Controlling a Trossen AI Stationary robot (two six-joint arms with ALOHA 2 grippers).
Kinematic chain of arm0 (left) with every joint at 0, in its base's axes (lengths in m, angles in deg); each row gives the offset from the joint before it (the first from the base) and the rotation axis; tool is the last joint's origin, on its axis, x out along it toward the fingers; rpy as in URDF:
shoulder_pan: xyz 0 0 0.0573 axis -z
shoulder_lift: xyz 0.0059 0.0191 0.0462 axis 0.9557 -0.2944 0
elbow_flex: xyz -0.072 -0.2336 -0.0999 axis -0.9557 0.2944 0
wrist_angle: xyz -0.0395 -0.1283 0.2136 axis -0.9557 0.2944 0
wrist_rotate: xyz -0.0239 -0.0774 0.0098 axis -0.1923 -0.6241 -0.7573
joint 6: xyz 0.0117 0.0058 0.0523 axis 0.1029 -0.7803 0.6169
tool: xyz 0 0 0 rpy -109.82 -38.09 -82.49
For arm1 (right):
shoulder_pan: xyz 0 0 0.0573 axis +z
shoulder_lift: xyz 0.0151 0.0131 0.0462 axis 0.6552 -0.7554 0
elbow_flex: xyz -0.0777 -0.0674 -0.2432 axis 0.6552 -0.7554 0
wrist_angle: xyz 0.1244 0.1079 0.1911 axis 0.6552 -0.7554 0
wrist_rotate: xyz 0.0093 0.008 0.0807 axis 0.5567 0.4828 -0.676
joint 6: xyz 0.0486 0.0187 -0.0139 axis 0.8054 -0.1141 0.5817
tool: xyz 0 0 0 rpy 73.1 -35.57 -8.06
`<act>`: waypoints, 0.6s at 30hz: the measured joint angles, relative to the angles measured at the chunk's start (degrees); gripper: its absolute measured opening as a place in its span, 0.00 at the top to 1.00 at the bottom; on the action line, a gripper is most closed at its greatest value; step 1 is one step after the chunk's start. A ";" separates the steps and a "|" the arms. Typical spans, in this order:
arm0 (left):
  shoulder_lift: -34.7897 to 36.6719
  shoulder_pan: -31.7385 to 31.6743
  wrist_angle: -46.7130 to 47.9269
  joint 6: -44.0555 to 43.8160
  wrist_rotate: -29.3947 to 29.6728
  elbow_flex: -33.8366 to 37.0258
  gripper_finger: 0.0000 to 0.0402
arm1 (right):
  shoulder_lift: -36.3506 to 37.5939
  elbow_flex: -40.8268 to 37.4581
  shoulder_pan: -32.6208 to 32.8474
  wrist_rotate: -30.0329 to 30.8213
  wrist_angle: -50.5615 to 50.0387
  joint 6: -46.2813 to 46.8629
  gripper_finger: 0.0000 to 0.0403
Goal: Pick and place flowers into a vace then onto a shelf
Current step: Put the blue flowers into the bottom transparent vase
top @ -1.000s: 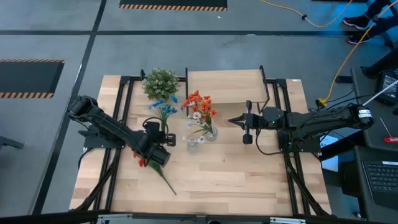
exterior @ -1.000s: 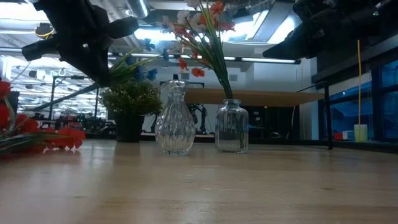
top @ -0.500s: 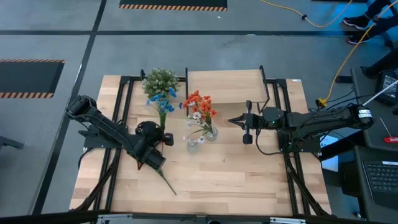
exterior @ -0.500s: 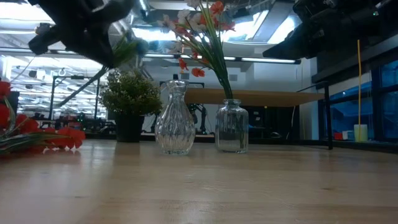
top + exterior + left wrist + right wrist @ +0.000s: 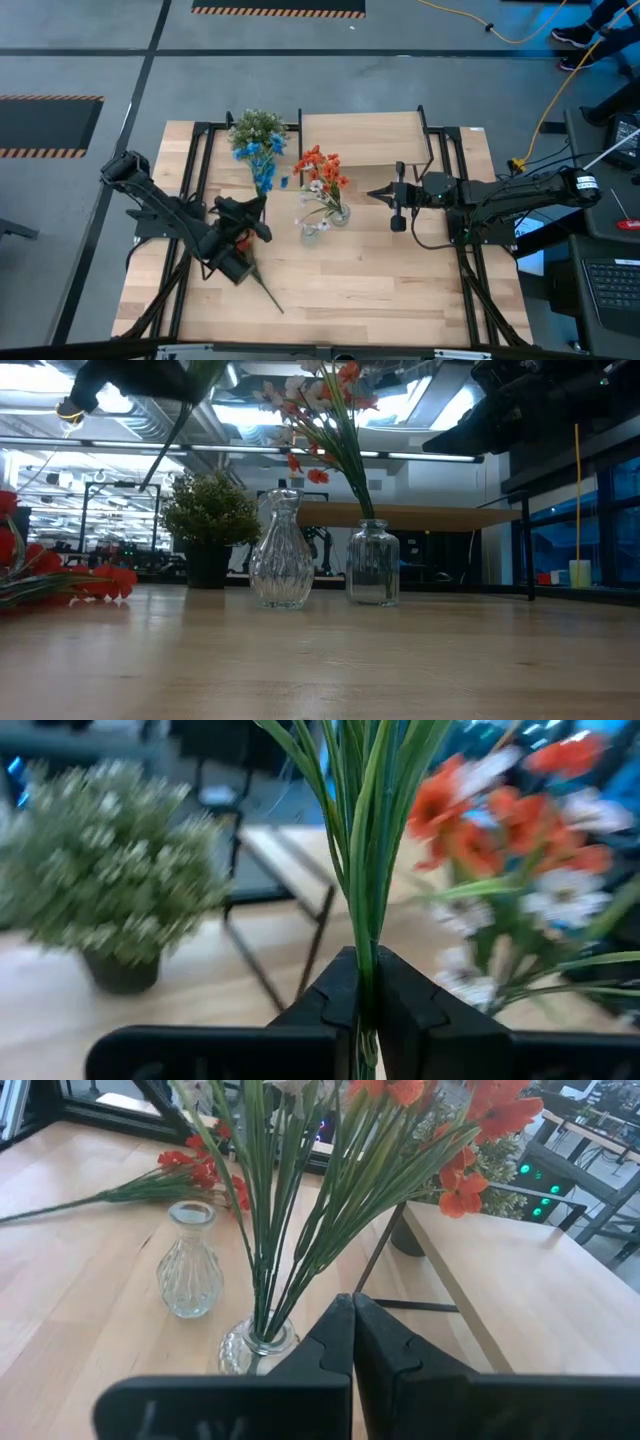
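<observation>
Your left end effector is raised above the table, left of centre, its fingers closed tight on the green stems of the blue flower spray. In the high view the blue blooms lie over the front edge of the potted plant, pointing toward the back of the table. In the left wrist view the stems rise straight up from between the closed fingers.

Your right end effector waits above the table to the right of the vases, fingers pressed together on nothing; in the right wrist view they point toward the filled vase.

Two clear glass vases stand near the table's centre. The ribbed, narrow-necked vase is empty. The short round vase just beside it holds a red-orange spray together with a pale white-green spray.

A second red-orange spray lies flat on the table by the left arm, its thin stem running out toward the front edge.

The shelf, a light-wood board on black legs, stands at the back of the table behind the vases, with the potted plant just to its left.
</observation>
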 joint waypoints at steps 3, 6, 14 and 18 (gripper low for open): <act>-0.73 1.90 -3.40 4.21 5.40 0.00 0.96 | 0.00 0.00 0.01 0.00 0.55 -0.52 0.99; -1.92 3.78 -8.70 10.32 8.66 0.00 0.96 | 0.00 0.00 0.00 0.00 0.73 -0.45 0.99; -5.64 4.76 -26.16 26.81 8.93 -0.02 0.96 | 0.00 0.00 -0.01 0.00 0.86 -0.45 0.99; -7.12 4.01 -34.22 34.18 8.84 -0.02 0.96 | 0.00 0.00 -0.01 0.00 0.86 -0.45 0.99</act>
